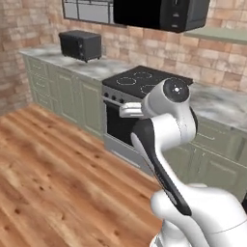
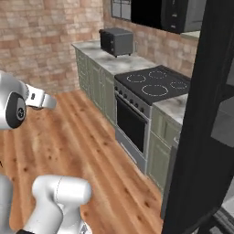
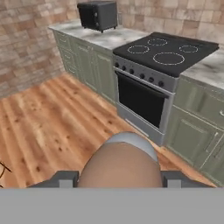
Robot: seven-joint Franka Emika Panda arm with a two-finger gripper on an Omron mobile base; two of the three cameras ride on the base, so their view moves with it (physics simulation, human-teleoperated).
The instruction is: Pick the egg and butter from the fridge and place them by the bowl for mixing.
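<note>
In the hand view a brownish-tan egg (image 3: 120, 166) sits large between the two dark fingertips (image 3: 65, 178), and my gripper (image 3: 120, 180) is shut on it. The hand hangs in the air over the wooden floor, facing the stove. From the left base view the white hand (image 1: 130, 110) pokes out left of the raised arm; in the right base view it sits at the far left (image 2: 40, 99). The fridge (image 2: 205, 114) stands as a tall dark panel at the right, with grey interior shelves (image 2: 225, 123) behind it. The butter and the bowl are out of view.
A black-topped stove with an oven (image 3: 148, 74) stands ahead among pale green cabinets (image 3: 87, 61) under a marbled counter (image 1: 212, 101). A dark toaster oven (image 1: 80, 45) sits on the counter to the left. Open wooden floor (image 1: 58, 164) lies in front.
</note>
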